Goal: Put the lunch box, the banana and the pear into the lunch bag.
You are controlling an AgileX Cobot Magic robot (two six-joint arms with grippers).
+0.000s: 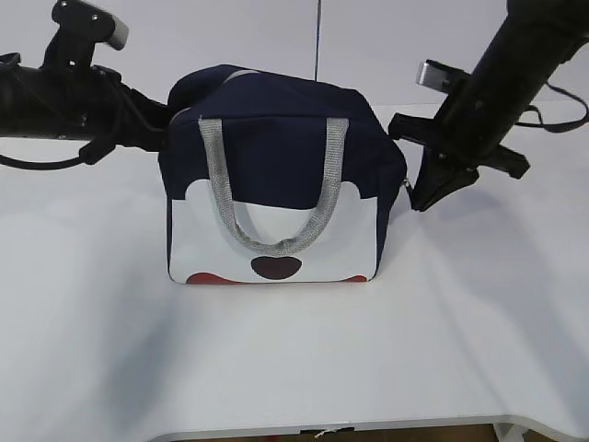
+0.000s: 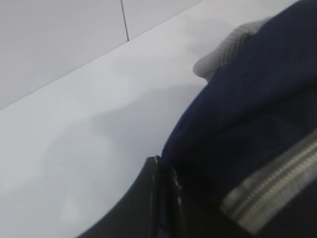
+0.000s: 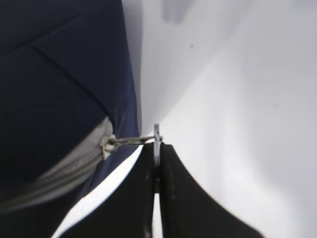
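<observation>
White table [image 1: 294,368] with soft shadows, pale wall [image 1: 258,37] behind, thin dark vertical seam [image 1: 317,37], possibly wood floor below

The left arm comes in from the left side, almost level, and its gripper [image 2: 166,198] is pressed closed on the dark fabric of the lunch bag [image 1: 276,138]. The right arm slopes down from the upper right; its gripper [image 3: 156,173] points downward, fingers pinched together on the metal ring pull [image 3: 156,144].

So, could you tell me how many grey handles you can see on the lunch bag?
2: one handle hangs down over the front of the lunch bag; the other handle shows only as a strip on its top, behind, mostly hidden.
</observation>
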